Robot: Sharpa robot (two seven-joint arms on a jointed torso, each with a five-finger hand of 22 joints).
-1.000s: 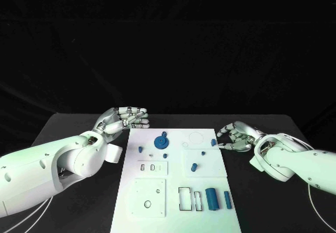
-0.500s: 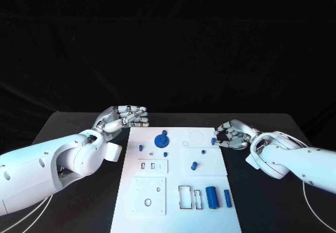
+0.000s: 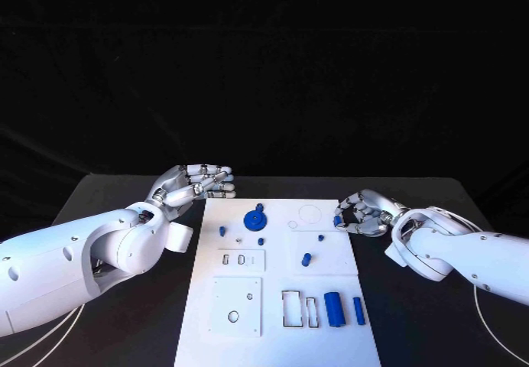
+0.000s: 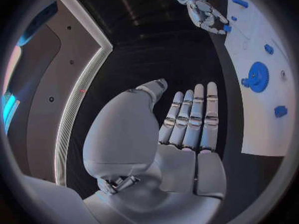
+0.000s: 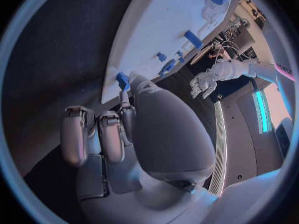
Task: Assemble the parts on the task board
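Note:
The white task board (image 3: 276, 340) lies in the middle of the black table. On it are a blue gear (image 3: 254, 222), two blue cylinders (image 3: 333, 309), a blue peg (image 3: 306, 260) and several small blue pieces. One small blue part (image 3: 336, 221) sits at the board's right edge. My right hand (image 3: 361, 214) hovers right beside it with fingers curled, their tips close to the part (image 5: 122, 79), which still rests on the board. My left hand (image 3: 196, 183) stays off the board's far left corner, fingers straight (image 4: 190, 117) and holding nothing.
Rectangular slots (image 3: 291, 312) and a square plate with holes (image 3: 236, 307) mark the board's near half. Black table lies on both sides of the board. My left forearm (image 3: 99, 256) crosses the table's left side and my right forearm (image 3: 463, 256) its right side.
My right hand has moved left to the board's right edge, closing in on the small blue part there. My left hand has hardly moved.

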